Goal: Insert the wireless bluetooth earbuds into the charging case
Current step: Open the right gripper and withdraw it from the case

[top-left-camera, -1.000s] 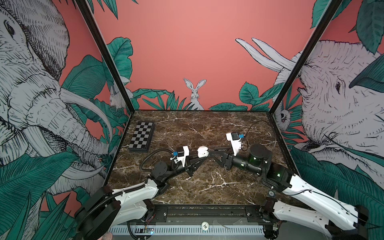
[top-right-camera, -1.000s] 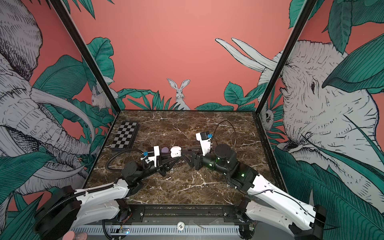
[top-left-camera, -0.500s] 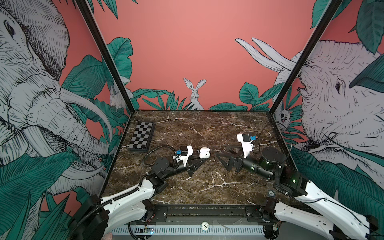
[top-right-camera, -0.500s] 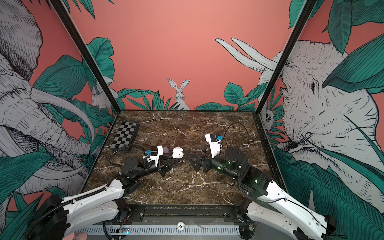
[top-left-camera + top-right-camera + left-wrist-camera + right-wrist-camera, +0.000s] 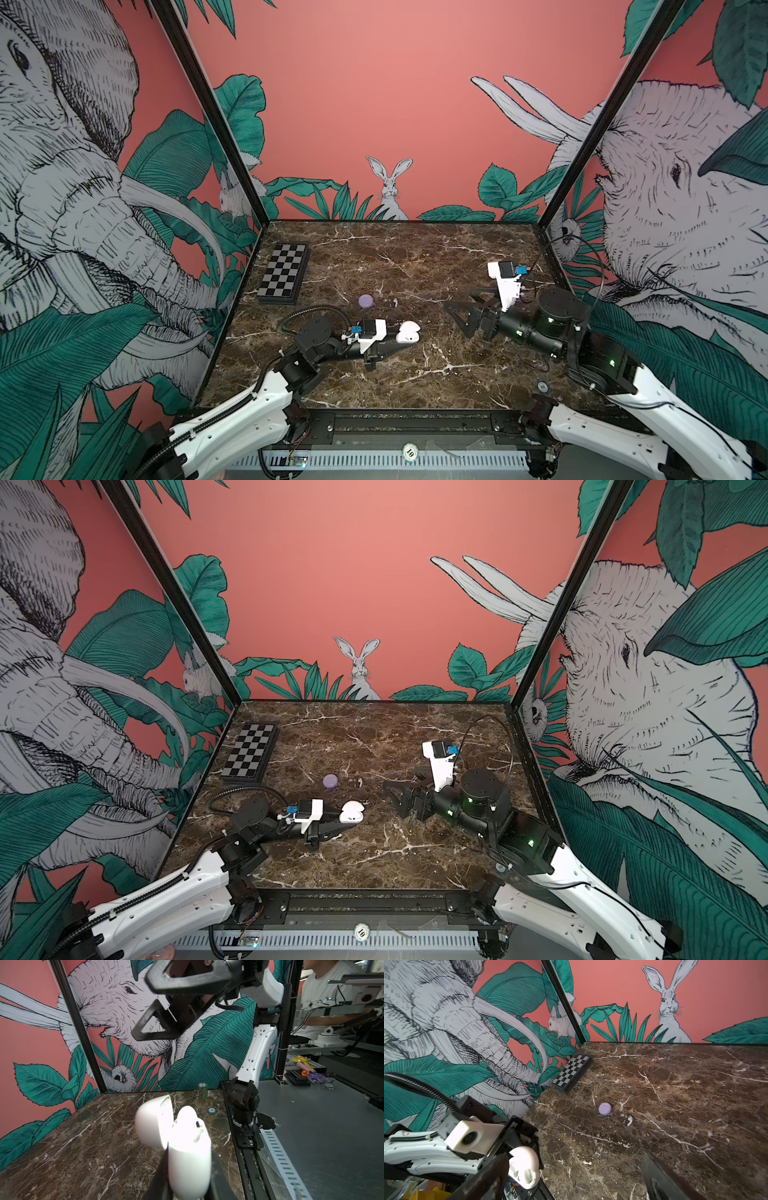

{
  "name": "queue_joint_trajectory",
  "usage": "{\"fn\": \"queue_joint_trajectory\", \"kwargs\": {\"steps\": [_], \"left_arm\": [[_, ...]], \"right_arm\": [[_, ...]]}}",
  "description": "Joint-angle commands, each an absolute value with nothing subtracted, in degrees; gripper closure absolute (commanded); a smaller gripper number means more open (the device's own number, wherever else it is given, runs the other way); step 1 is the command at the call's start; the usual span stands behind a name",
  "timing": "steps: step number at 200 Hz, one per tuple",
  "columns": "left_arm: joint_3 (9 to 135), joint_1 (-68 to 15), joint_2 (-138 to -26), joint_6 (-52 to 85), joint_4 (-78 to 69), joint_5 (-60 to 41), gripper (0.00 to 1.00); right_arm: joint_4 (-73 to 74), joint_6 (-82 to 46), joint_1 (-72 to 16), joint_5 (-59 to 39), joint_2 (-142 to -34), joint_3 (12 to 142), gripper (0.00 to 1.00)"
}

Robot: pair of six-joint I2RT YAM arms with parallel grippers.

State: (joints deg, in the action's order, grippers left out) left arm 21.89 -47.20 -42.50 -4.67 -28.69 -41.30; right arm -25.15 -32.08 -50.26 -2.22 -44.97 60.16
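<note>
white case (image 5: 409, 331), lilac case (image 5: 365, 300), black-grey chequered board (image 5: 284, 274), brown marble table (image 5: 415, 257)

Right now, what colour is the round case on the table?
Lilac case; best in right wrist view.

The case (image 5: 188, 1159) glares white and runs off the left wrist view's edge, hiding most of the left claw (image 5: 188, 1180); perhaps an earbud (image 5: 190, 1120) sits inside. The right claw (image 5: 573, 1157) runs off its own wrist view's edge too.
</note>
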Motion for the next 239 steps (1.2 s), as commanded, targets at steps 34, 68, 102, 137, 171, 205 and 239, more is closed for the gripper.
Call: {"fn": "queue_joint_trajectory", "kwargs": {"steps": [34, 68, 102, 137, 171, 205, 239], "left_arm": [[23.3, -47.3, -35.2, -14.9, -10.2, -48.0, 1.0], [23.5, -49.2, -32.4, -21.0, -2.1, -46.2, 1.0], [23.9, -49.8, -31.1, -22.7, 1.2, -45.4, 1.0], [25.2, -49.8, -30.1, -23.6, 4.4, -44.8, 1.0], [29.6, -49.8, -30.8, -26.6, 13.9, -46.5, 1.0], [24.5, -49.8, -28.0, -20.6, 4.5, -42.9, 1.0], [22.7, -49.8, -27.7, -17.9, 0.9, -41.2, 1.0]], "right_arm": [[-26.4, -37.0, -44.1, -6.8, -54.6, 62.4, 0.02], [-24.4, -36.7, -43.9, -8.7, -62.1, 63.9, 0.02], [-24.5, -35.2, -44.0, -5.4, -69.7, 65.4, 0.02], [-27.7, -34.1, -43.9, -7.9, -80.0, 70.6, 0.07], [-31.8, -34.7, -44.0, -4.8, -88.7, 74.8, 0.21], [-38.1, -33.2, -44.0, -2.4, -100.8, 84.4, 0.32], [-40.6, -32.9, -44.0, -2.4, -109.3, 91.0, 0.42]]}}
